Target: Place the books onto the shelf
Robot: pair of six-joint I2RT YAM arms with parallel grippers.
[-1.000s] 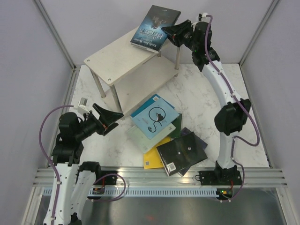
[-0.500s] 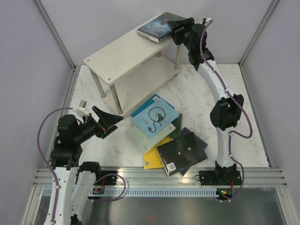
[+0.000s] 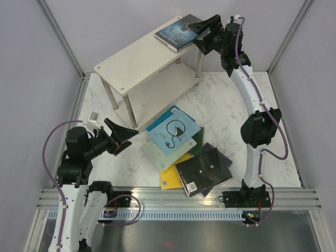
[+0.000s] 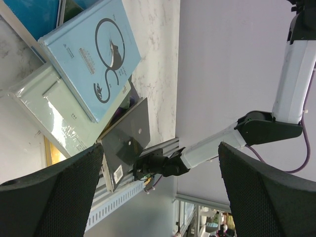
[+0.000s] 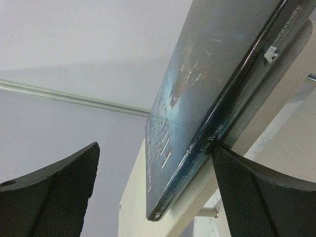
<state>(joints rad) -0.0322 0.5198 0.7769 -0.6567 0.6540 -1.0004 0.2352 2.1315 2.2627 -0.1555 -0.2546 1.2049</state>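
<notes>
The shelf [image 3: 134, 63] stands at the back left, and a dark blue book [image 3: 177, 32] lies flat on the right end of its top board. My right gripper [image 3: 199, 32] is open at that end, one finger above the cover and one in front of the board's edge. In the right wrist view the dark blue book [image 5: 207, 94] rests on the shelf board [image 5: 256, 118] between the wide-apart fingers of my right gripper [image 5: 154, 148]. Several books are piled on the table: light blue [image 3: 173, 131], pale green [image 3: 156, 155], yellow [image 3: 172, 177], black [image 3: 202, 170]. My left gripper [image 3: 130, 138] hovers open and empty left of the pile.
The left wrist view looks over the light blue book [image 4: 91, 59], the pale green one [image 4: 44, 113] and the black one [image 4: 126, 143] towards the right arm [image 4: 291, 84]. Grey walls close in the marble table [image 3: 226, 110] at the back and sides. A metal rail [image 3: 178, 197] runs along the near edge.
The right gripper opened and let go of the dark blue book, which went from tilted up to lying flat on the shelf top. The left arm stayed put.
</notes>
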